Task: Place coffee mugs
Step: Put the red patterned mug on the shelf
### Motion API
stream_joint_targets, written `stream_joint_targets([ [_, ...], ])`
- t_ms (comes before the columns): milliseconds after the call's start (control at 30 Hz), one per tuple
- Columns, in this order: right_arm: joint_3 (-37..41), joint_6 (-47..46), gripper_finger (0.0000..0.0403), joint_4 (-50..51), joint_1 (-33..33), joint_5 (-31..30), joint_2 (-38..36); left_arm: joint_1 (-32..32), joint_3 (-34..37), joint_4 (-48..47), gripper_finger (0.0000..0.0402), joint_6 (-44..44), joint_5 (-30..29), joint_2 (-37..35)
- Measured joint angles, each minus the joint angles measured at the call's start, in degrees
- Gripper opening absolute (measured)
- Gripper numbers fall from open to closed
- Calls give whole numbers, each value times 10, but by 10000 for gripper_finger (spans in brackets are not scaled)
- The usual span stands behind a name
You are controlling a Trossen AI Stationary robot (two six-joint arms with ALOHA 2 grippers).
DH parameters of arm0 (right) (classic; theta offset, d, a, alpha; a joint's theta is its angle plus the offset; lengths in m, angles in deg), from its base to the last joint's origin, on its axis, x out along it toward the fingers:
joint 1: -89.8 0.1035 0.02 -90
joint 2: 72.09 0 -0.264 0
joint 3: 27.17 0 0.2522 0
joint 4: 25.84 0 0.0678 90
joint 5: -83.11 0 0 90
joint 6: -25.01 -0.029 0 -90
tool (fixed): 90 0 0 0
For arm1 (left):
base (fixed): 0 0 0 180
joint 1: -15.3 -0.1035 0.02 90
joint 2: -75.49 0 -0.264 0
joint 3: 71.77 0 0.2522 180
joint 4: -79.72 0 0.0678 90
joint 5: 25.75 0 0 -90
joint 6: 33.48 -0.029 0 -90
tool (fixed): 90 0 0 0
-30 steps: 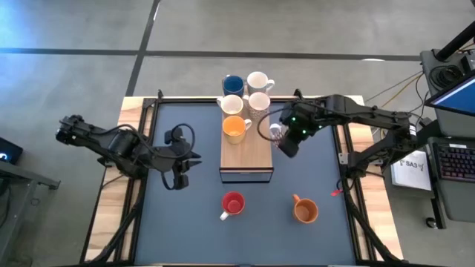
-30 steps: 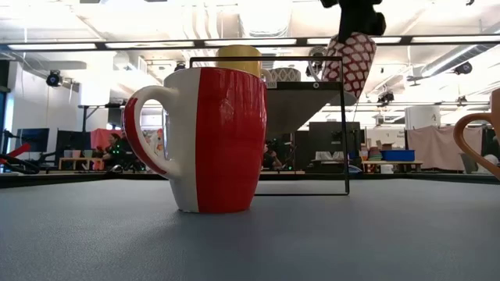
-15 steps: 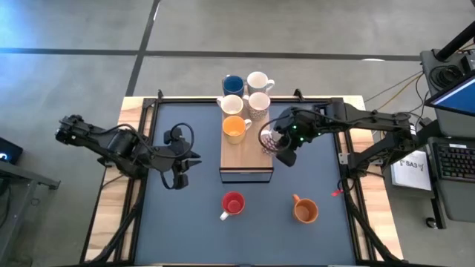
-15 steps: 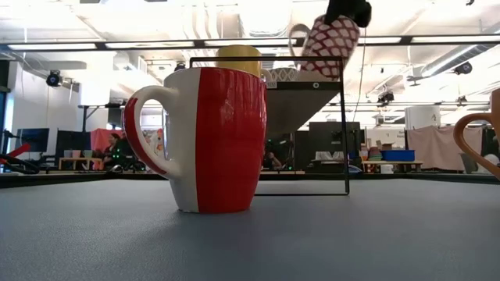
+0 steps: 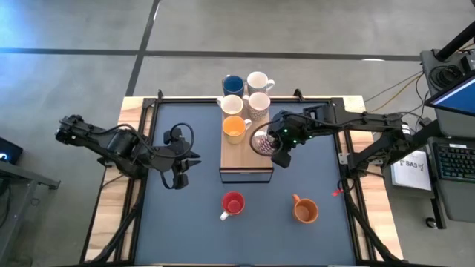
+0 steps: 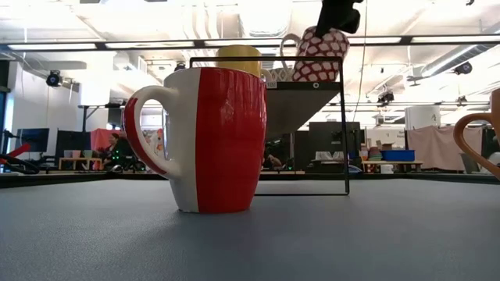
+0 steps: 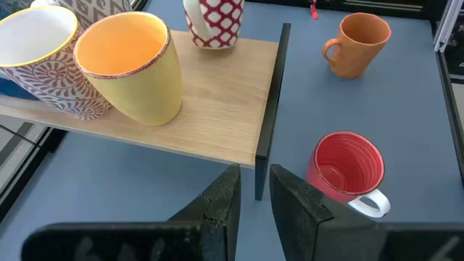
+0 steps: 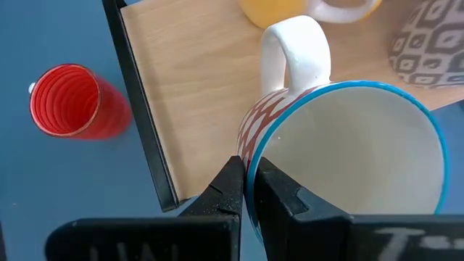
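Observation:
My right gripper [image 5: 273, 148] is shut on a white mug with a red lattice pattern [image 5: 261, 141], over the right side of the light-wood board [image 5: 241, 152]. In the low view the patterned mug [image 6: 319, 55] sits at the level of the board's top; I cannot tell whether it touches. Blue [image 5: 233, 84], white [image 5: 257, 80], cream [image 5: 232, 104], grey-patterned [image 5: 259, 102] and yellow-orange [image 5: 235, 127] mugs stand on the board's far part. A red mug [image 5: 233, 203] and a brown-orange mug [image 5: 305, 211] stand on the table. My left gripper [image 5: 178, 172] waits left of the board, narrowly open. My right gripper [image 8: 248, 170] pinches the patterned mug's rim [image 8: 249, 148] close beside its handle [image 8: 293, 51], one finger inside the mug and one outside. The fingers come from the table's right, slanting down. The mug stays nearly upright, mouth up.
The board is raised on a thin black frame [image 6: 346, 125] with a dark edge [image 7: 272, 109]. Bare wood remains on the board's near half [image 7: 210, 109]. Open blue table surface lies between the red and brown-orange mugs and around my left gripper.
My right gripper has carried the patterned mug toward the table's left, from beside the board to over its right side. The mug hung tilted before; it now stands nearly upright at the board's top.

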Motion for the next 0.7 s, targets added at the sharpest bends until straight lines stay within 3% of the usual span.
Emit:
stream_joint_targets([
  [333,-20,-38,13,1,-4,-47,21,0,0,-5,57,0,0,0],
  [533,-112,-38,13,15,-4,-58,51,0,0,-14,57,0,0,0],
  [700,-210,-43,13,140,-4,-58,120,0,0,-24,57,0,0,0],
])
